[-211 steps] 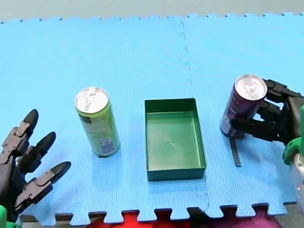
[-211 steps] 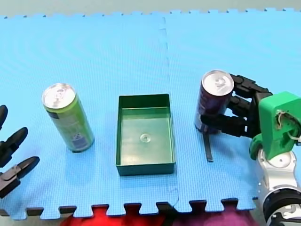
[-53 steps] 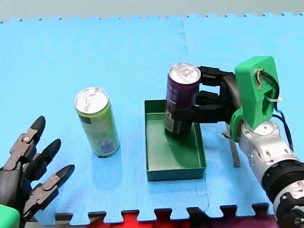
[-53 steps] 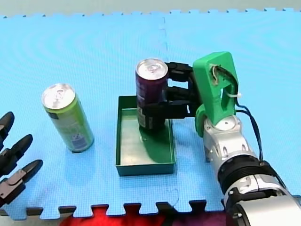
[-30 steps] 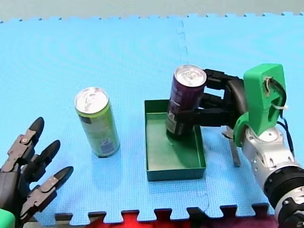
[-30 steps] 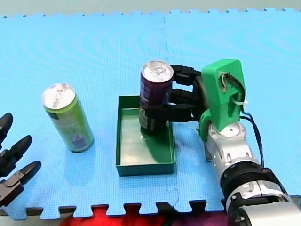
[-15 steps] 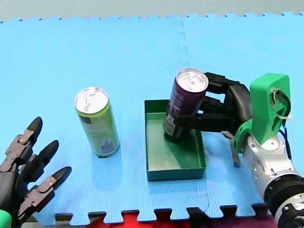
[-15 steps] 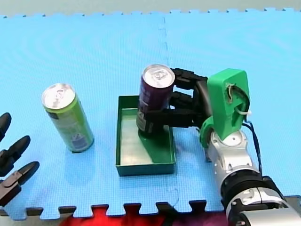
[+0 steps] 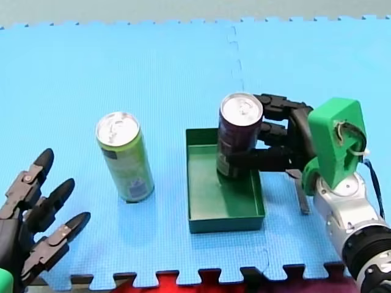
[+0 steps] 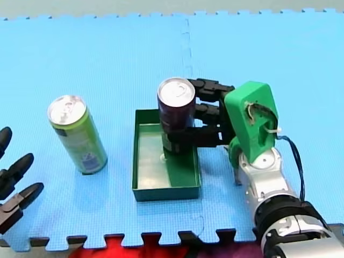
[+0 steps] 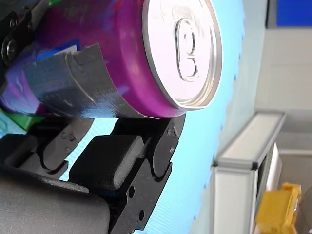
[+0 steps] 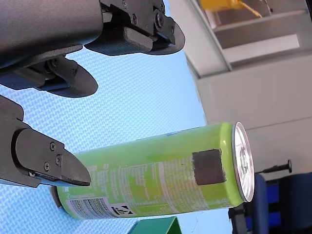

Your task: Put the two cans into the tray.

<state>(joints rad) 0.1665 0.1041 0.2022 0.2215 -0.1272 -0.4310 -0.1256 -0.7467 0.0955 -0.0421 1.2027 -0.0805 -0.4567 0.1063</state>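
A purple can (image 9: 239,139) stands upright inside the green tray (image 9: 198,210), toward its far right part. My right hand (image 9: 269,139) is shut on the purple can (image 11: 112,53) from the right side, fingers (image 11: 117,158) wrapped around its body. A green can (image 9: 125,157) stands upright on the blue mat, left of the tray. My left hand (image 9: 36,223) is at the bottom left corner, a little short of the green can (image 12: 161,175) and holding nothing.
Blue foam mat (image 9: 153,67) covers the whole work surface, with a jagged front edge near me. A thin dark strip (image 9: 302,196) lies on the mat just right of the tray. Open mat stretches behind the cans and tray.
My right hand has brought the purple can from the mat into the tray. The left hand and the green can have barely moved.
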